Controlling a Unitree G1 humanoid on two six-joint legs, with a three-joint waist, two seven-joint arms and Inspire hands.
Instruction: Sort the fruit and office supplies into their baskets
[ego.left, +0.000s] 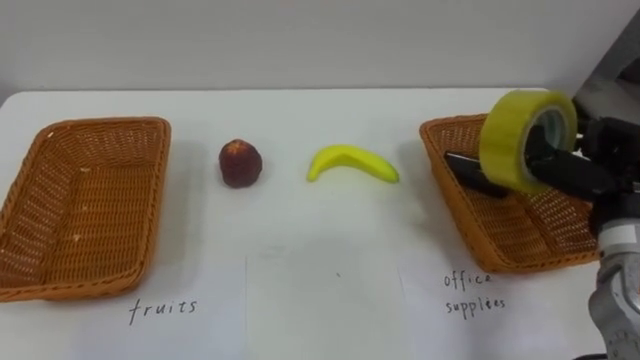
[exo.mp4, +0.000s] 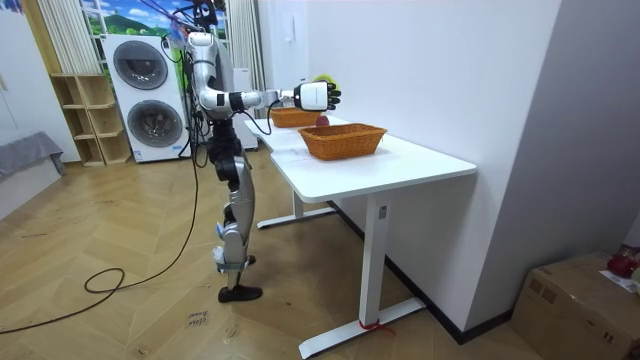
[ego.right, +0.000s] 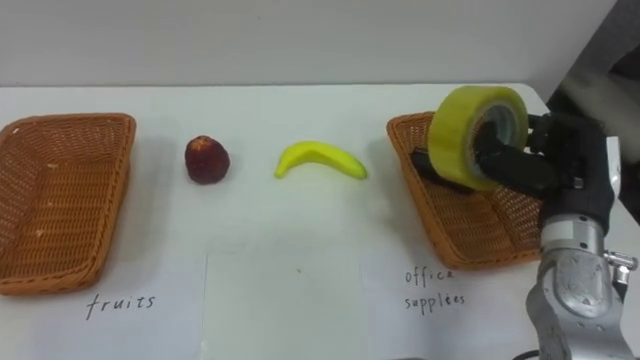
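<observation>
My right hand (ego.left: 585, 170) is shut on a yellow roll of tape (ego.left: 512, 142), with dark fingers gripping through its core. The roll hangs just above the left half of the right-hand wicker basket (ego.left: 545, 235). Under the roll a flat black object (ego.left: 470, 172) lies in that basket, partly hidden. A dark red round fruit (ego.left: 240, 163) and a yellow banana (ego.left: 352, 163) lie on the white table between the baskets. The left wicker basket (ego.left: 80, 200) holds nothing. In the room view I stand at the table's long side with the right hand (exo.mp4: 315, 96) stretched over it.
Sheets of paper (ego.left: 300, 300) with handwritten labels lie along the near edge, in front of each basket. A white wall rises close behind the table (exo.mp4: 420, 165). Washing machines (exo.mp4: 150, 100) and a shelf stand behind me.
</observation>
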